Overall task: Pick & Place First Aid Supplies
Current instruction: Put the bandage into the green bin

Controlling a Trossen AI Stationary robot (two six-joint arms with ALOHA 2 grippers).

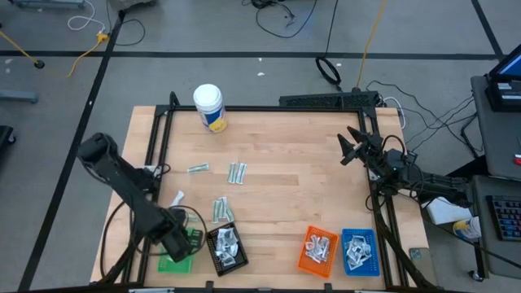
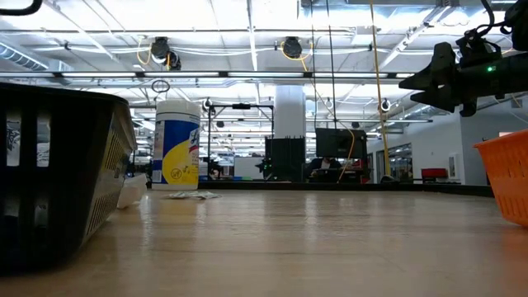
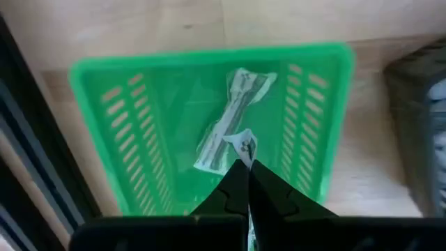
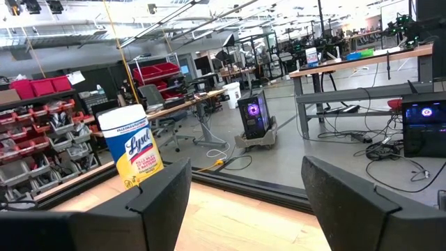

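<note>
My left gripper (image 3: 245,169) hangs over the green tray (image 3: 104,104) at the table's near left, shut on a small white packet (image 3: 242,144). A pale grey-green wrapped strip (image 3: 233,115) lies flat on the tray floor below it. In the high view the left gripper (image 1: 177,241) covers part of the green tray (image 1: 169,264). More packets lie flat on the table (image 1: 198,168), (image 1: 237,172), (image 1: 221,209), (image 1: 177,198). My right gripper (image 1: 350,147) waits open, raised above the table's right side, with its fingers spread wide (image 4: 244,209). My left gripper pinches the small white packet by one edge (image 3: 244,155) between its two fingertips, pointing down from above. The rest of the packet sticks out past the fingertips over the green tray. Whether it touches the strip beneath, I cannot tell.
A black tray (image 1: 226,248) with packets stands right of the green one. An orange tray (image 1: 317,251) and a blue tray (image 1: 359,251), both with packets, sit near right. A white bottle with a yellow label (image 1: 209,107) stands at the far edge. Bare wood lies mid-table.
</note>
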